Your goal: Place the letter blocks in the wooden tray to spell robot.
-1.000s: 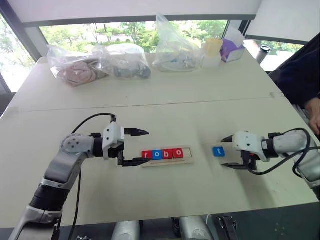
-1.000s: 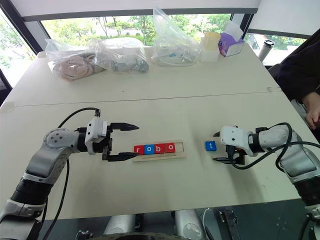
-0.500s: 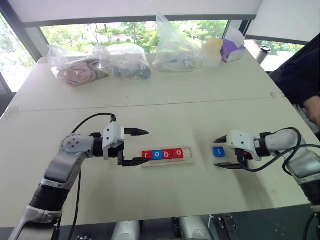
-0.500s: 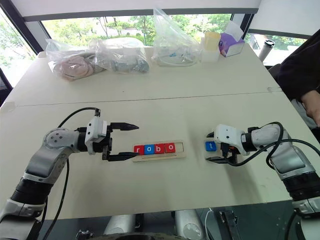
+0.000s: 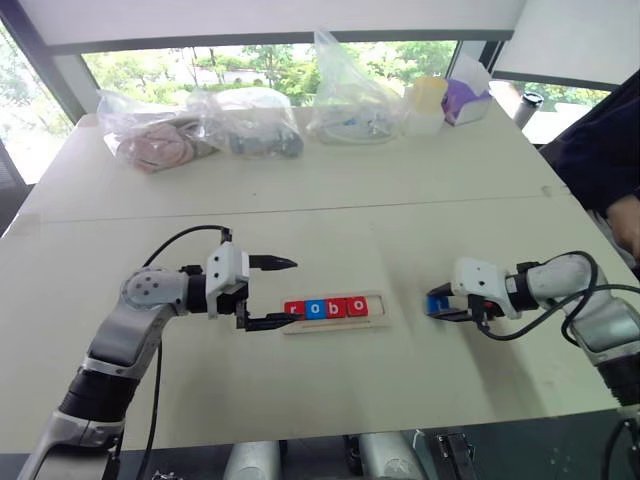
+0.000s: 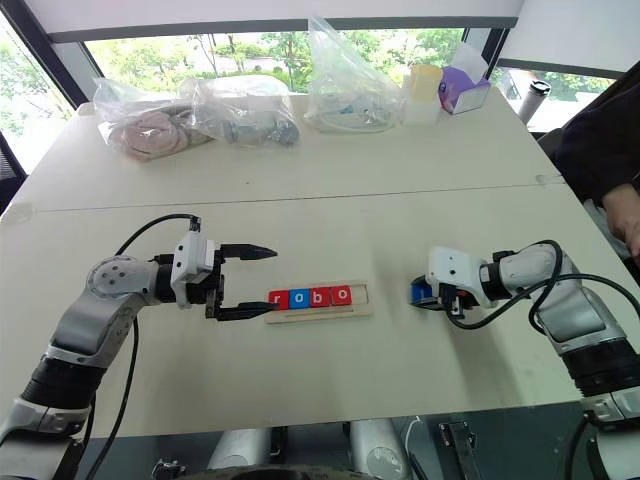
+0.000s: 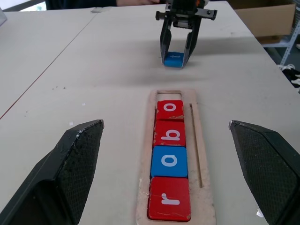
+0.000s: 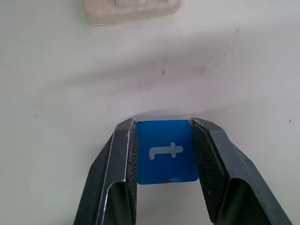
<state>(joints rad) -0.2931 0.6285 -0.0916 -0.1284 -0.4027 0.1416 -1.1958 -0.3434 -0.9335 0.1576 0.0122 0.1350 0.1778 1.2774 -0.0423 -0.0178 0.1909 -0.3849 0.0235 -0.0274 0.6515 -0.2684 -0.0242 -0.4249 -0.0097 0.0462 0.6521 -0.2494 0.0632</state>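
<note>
The wooden tray [image 5: 377, 309] lies mid-table with several letter blocks in its slot: red r [image 5: 293, 310], blue o [image 5: 314, 309], red b [image 5: 335, 307], red o [image 5: 356, 306]. The slot's right end is bare. My left gripper [image 5: 289, 293] is open at the tray's left end, one finger on each side of it, touching nothing. To the right of the tray the blue t block [image 8: 166, 151] rests on the table. My right gripper [image 5: 437, 304] is shut on it, both fingers [image 8: 123, 159] pressed against its sides.
Clear plastic bags [image 5: 350, 95] with soft items line the table's far edge, next to a pale container [image 5: 425, 105] and a purple box [image 5: 462, 100]. A person's dark sleeve [image 5: 605, 140] is at the right edge. A seam runs across the tabletop.
My right gripper has moved left onto the blue t block and its fingers have closed against the block's sides. The left arm and the tray have not moved.
</note>
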